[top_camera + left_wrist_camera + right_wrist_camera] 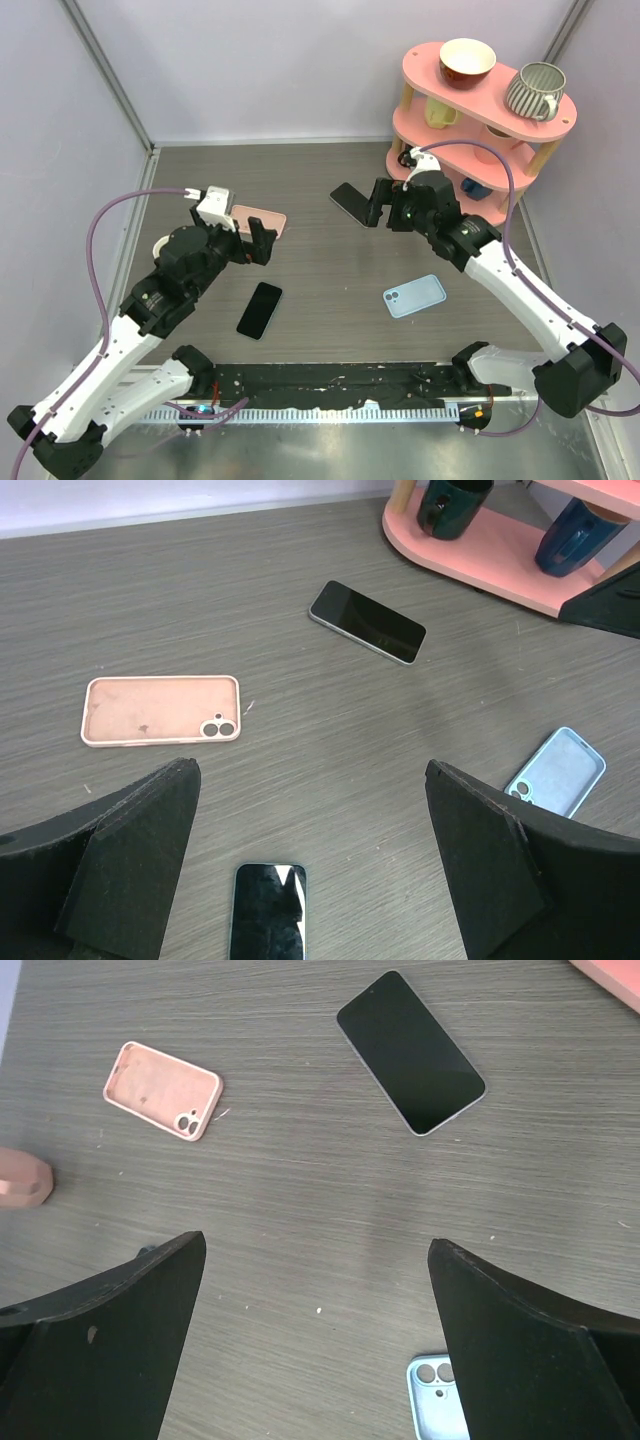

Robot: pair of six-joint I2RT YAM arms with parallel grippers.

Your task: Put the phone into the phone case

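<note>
Two phones lie screen up on the grey table: one with a dark teal edge (260,310) near the left arm, and a silver-edged one (350,203) by the right gripper. An empty pink case (262,220) lies at the back left and a light blue case (415,295) lies camera side up at the front right. My left gripper (250,245) is open and empty, hovering just in front of the pink case (160,710), with the teal-edged phone (268,910) between its fingers' lines. My right gripper (385,212) is open and empty, above bare table between the silver-edged phone (410,1052) and the blue case (437,1395).
A pink three-tier shelf (480,130) with mugs and a bowl stands at the back right, close behind the right arm. Its lowest tier (480,550) holds dark mugs. Grey walls close the left, back and right sides.
</note>
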